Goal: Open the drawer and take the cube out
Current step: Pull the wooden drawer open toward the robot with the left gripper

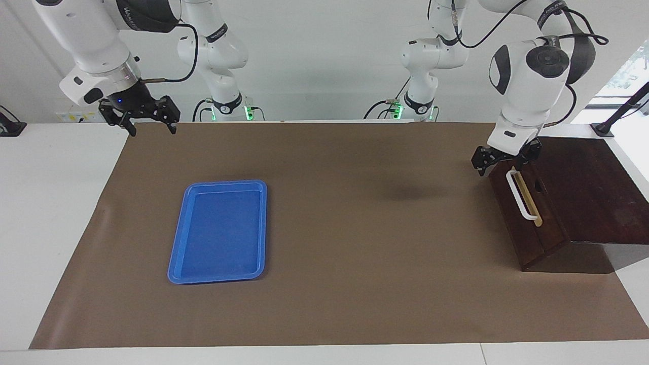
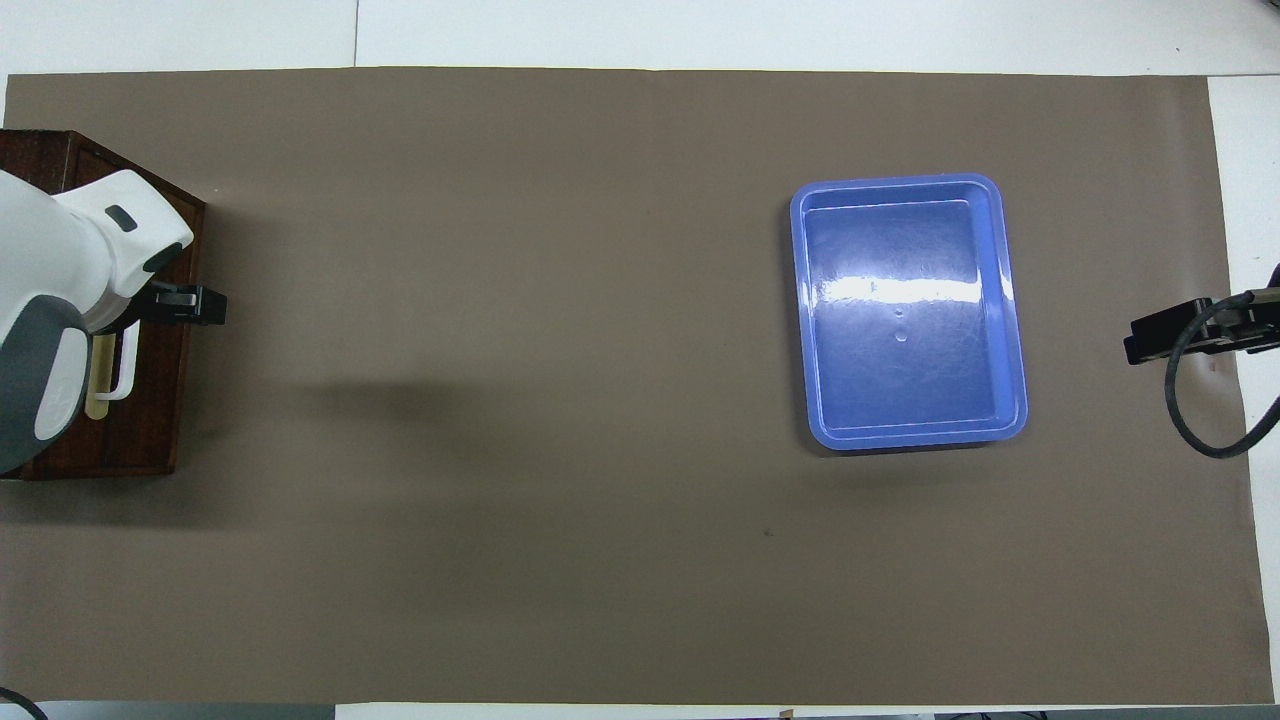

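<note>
Left gripper (image 1: 501, 161) at the drawer (image 1: 527, 218)

Fingers parted, empty, over the white handle's (image 1: 518, 195) upper end, frame right; right gripper (image 1: 147, 121) waits wide open.

I see bright, even light from above. White glare streaks the blue tray (image 2: 905, 310). A soft shadow blot lies on the brown mat (image 1: 355, 243). Both views are sharp, edges undistorted.

The left gripper (image 1: 504, 161) is lowered on a bent wrist. The right gripper (image 1: 147, 117) is held raised, jaws spread, waiting.
</note>
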Action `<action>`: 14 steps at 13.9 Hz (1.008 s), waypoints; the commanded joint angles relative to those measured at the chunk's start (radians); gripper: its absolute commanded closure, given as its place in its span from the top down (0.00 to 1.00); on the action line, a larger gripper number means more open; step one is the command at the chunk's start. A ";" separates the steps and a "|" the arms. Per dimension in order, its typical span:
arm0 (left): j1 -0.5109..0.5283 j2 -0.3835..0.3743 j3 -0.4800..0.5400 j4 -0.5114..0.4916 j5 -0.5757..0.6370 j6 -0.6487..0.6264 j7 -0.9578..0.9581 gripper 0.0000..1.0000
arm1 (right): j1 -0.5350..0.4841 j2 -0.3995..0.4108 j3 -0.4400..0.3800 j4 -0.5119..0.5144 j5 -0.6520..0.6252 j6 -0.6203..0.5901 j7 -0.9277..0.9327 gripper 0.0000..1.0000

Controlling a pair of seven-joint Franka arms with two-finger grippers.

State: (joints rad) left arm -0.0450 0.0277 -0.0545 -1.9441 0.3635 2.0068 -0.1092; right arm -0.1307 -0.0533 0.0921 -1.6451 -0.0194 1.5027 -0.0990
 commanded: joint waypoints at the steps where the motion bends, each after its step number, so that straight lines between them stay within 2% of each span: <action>1: 0.013 0.049 0.005 -0.044 0.092 0.105 -0.001 1.00 | -0.010 -0.007 0.012 -0.002 0.001 0.011 0.007 1.00; 4: 0.033 0.057 0.005 -0.093 0.137 0.191 0.000 1.00 | -0.015 -0.007 0.012 -0.002 0.001 0.011 0.007 1.00; 6: 0.034 0.081 0.005 -0.099 0.214 0.210 0.000 1.00 | -0.015 -0.007 0.012 -0.002 0.001 0.011 0.007 1.00; 10: 0.051 0.087 0.004 -0.145 0.224 0.265 -0.001 1.00 | -0.010 -0.007 0.012 -0.002 0.001 0.013 0.007 1.00; 13: 0.019 0.116 0.001 -0.142 0.221 0.288 -0.050 1.00 | -0.007 -0.007 0.012 -0.002 0.001 0.013 0.007 1.00; 14: -0.028 0.118 0.001 -0.135 0.213 0.282 -0.102 1.00 | -0.007 -0.007 0.012 -0.002 0.001 0.011 0.007 1.00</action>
State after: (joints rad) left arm -0.0111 0.1283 -0.0497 -2.0767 0.5676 2.2622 -0.1290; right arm -0.1298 -0.0533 0.0957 -1.6444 -0.0194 1.5027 -0.0990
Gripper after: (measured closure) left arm 0.000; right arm 0.000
